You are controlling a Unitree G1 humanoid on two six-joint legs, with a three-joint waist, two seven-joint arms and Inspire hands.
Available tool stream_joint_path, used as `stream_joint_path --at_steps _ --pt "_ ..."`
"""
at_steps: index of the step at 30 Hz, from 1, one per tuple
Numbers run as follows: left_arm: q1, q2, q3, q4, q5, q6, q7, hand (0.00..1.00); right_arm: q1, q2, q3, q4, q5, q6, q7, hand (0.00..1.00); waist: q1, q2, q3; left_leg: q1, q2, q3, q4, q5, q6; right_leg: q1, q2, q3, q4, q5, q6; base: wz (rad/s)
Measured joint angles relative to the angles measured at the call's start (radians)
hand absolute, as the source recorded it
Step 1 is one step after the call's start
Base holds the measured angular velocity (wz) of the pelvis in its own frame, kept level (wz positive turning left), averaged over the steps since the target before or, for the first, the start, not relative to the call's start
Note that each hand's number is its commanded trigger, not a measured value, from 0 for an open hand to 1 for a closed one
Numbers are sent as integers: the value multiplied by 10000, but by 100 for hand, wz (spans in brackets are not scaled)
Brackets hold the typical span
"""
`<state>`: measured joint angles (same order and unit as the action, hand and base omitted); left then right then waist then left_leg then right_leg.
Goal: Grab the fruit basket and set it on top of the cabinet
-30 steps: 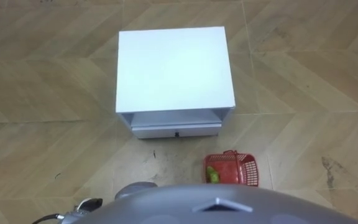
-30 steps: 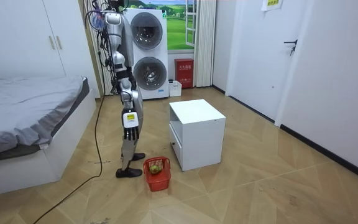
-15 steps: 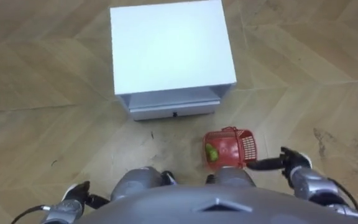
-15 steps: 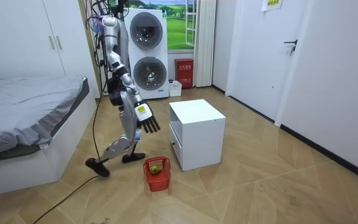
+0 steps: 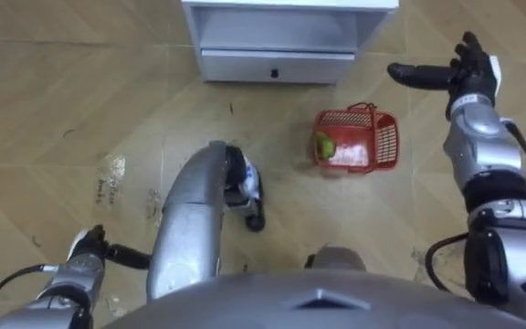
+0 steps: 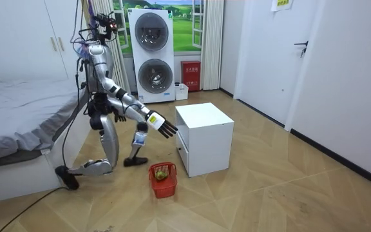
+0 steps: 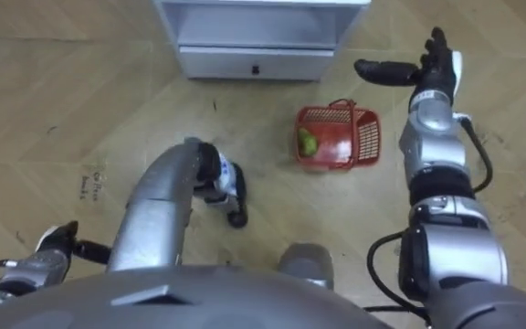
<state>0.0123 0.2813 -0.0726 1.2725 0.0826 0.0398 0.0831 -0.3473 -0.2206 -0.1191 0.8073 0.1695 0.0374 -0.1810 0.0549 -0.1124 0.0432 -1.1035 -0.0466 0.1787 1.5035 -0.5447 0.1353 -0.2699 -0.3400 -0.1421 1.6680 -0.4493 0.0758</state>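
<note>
the fruit basket (image 5: 356, 140) sits on the wooden floor (image 5: 62, 110) just in front of the white cabinet (image 5: 286, 23), near the cabinet's right front corner. a green fruit (image 5: 324, 144) lies in the end of the basket nearer the cabinet's drawer (image 5: 277, 66). the right robot hand (image 5: 468, 75) is in the air in front of that same corner, fingers straight, thumb apart, holding nothing. in the room view it is level with the cabinet's upper half and well above the basket. the left robot hand (image 5: 88, 249) hangs low and far back from the cabinet; i cannot tell how its fingers stand. the room view shows the robot in a deep lunge facing the cabinet, one leg stretched back toward the bed (image 6: 18, 129). the step in hand looks like the reach down, with the basket not yet touched. to do it well, the body likely needs to sink lower so the right robot hand can come straight down over the basket's handle (image 5: 363, 108), which shows across the basket from the rim nearest the cabinet to the rim nearest the robot. whether the handle stands upright or is folded i cannot tell. the fingers should curl fully round the handle and lift vertically, clear of the drawer front, so the fruit does not roll out.
</note>
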Motion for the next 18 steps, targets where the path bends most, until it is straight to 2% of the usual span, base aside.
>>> stream_joint_path --at_steps 1,2,4,6,7,9,10,12,13,18 --pt "-104 45 -341 409 -158 -77 125 0 37 -35 -18 14 108 -34 -35 0 -60 -251 0 -408 -568 -8 467 -57 92 -355 -122 342 899 -158 -52 10" --pt "-205 2 -564 525 -300 -191 183 0 16 -178 -32 8 261 -47 -68 0 -175 -297 -3 -795 -1000 -6 883 -77 132 -616 -192 643 1597 -161 -42 28" --pt "-208 7 -814 548 -547 -463 276 0 22 -343 -32 53 497 -208 -136 0 -284 -267 36 -1145 -1266 100 1374 -119 214 -707 -217 827 2317 -164 -36 37" --pt "-200 19 -941 535 -751 -672 453 0 17 -390 -20 55 627 -364 -160 0 -293 -243 59 -1350 -1278 232 1715 -145 265 -773 -205 954 2836 -170 -9 26" --pt "-179 34 -1153 555 -896 -712 503 0 17 -390 -4 53 627 -424 -128 0 -303 -251 61 -1442 -1390 303 1875 -141 260 -765 -269 997 3099 -175 1 19" --pt "-82 36 -1362 558 -928 -723 548 0 20 -388 2 70 658 -482 -83 0 -346 -284 77 -1502 -1526 386 2070 -112 245 -702 -272 1091 3441 -181 7 20" --pt "29 42 -1509 556 -925 -726 558 0 20 -388 10 92 656 -483 -70 0 -460 -295 80 -1518 -1583 409 2179 -67 330 -606 -242 1082 3612 -196 17 18" --pt "162 45 -1700 559 -920 -726 561 0 9 -396 70 92 655 -549 -63 0 -490 -325 89 -1658 -1580 418 2377 -48 381 -616 -243 1061 3902 -262 7 15" --pt "239 43 -1745 557 -913 -723 556 0 7 -401 160 103 646 -608 -53 0 -519 -375 84 -1805 -1577 423 2471 12 403 -608 -244 1048 4048 -398 30 18" --pt "433 40 -1796 515 -911 -695 508 0 32 -579 267 378 891 -717 92 0 -590 -604 81 -2316 -1542 704 2749 214 60 -609 -248 1109 4826 -1223 -41 18"
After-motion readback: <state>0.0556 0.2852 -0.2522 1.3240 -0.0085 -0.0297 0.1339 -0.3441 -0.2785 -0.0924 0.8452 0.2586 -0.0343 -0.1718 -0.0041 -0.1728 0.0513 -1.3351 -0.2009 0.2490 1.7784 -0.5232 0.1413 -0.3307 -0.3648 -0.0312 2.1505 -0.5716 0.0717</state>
